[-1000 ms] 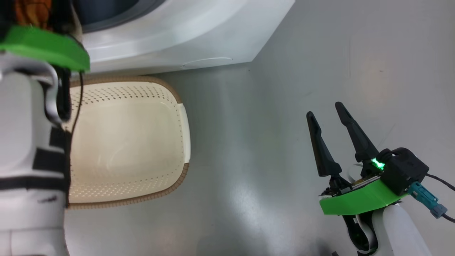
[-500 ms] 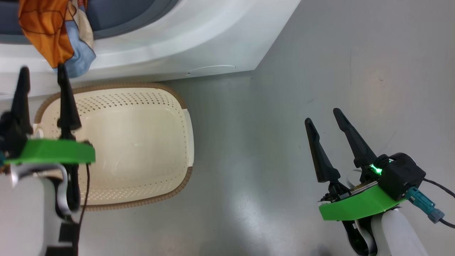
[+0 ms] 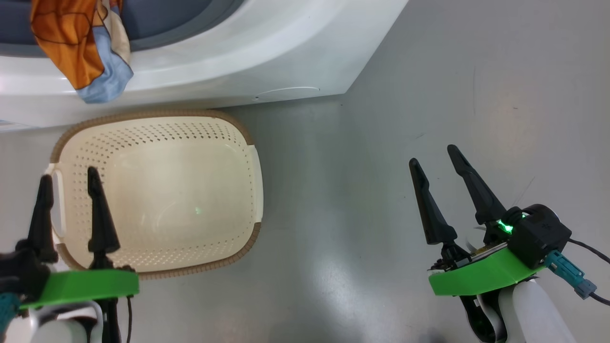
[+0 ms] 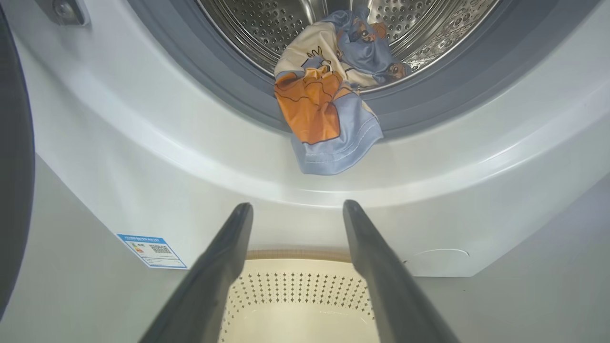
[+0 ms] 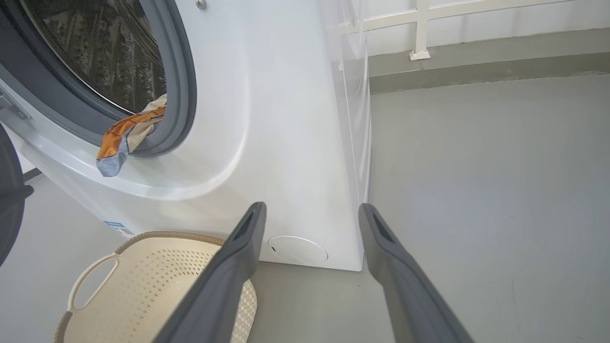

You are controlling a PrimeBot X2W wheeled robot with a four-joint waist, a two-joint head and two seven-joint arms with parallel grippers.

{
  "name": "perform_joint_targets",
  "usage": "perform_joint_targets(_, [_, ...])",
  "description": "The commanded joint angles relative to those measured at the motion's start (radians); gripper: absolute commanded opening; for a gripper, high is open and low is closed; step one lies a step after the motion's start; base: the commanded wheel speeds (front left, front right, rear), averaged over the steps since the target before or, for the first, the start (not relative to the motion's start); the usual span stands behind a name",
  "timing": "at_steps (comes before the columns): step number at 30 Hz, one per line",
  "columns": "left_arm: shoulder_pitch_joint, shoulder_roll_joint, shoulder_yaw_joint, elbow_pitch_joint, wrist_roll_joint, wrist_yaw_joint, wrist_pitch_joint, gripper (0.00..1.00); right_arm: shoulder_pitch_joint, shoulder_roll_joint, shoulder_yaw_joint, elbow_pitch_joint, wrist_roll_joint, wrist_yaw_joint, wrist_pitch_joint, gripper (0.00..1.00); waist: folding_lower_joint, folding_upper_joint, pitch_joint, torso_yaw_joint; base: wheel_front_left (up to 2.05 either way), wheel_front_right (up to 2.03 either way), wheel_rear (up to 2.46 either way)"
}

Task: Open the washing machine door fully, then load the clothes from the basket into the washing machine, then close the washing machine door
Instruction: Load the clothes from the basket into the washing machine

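— Where are the clothes found?
— At the upper left of the head view, draped over the grey gasket of the washing machine. The basket is set just below, on the floor.
— And the left tool and right tool?
— Both are held wide, nothing gripped, at the lower left and lower right.

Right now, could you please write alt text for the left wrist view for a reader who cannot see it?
Printed blue and orange clothes hang out of the washing machine, draped over the grey gasket and white front. Below, the open left end effector points over the cream basket; a blue label sits lower left.
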Motion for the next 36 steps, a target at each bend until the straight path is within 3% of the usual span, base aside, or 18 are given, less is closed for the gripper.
perform_joint_targets(1, [0.054,0.018,0.034,-0.058,0.007,0.014,0.003,1.00,0.025,-0.003,0.027,-0.023,-0.004,0.001,-0.005,1.00,0.0000,0.0000,-0.002,0.000,0.00,0.00,0.00])
perform_joint_targets(18, [0.159,-0.005,0.027,-0.169,-0.005,0.055,0.019,1.00,0.023,-0.006,0.028,-0.014,0.001,0.001,-0.005,1.00,0.0000,0.0000,-0.010,0.002,0.00,0.00,0.00])
perform_joint_targets(36, [0.014,0.038,-0.003,-0.196,-0.012,0.027,0.059,1.00,0.011,0.000,0.039,-0.003,0.010,0.001,-0.005,1.00,0.0000,0.0000,-0.006,-0.008,0.00,0.00,0.00])
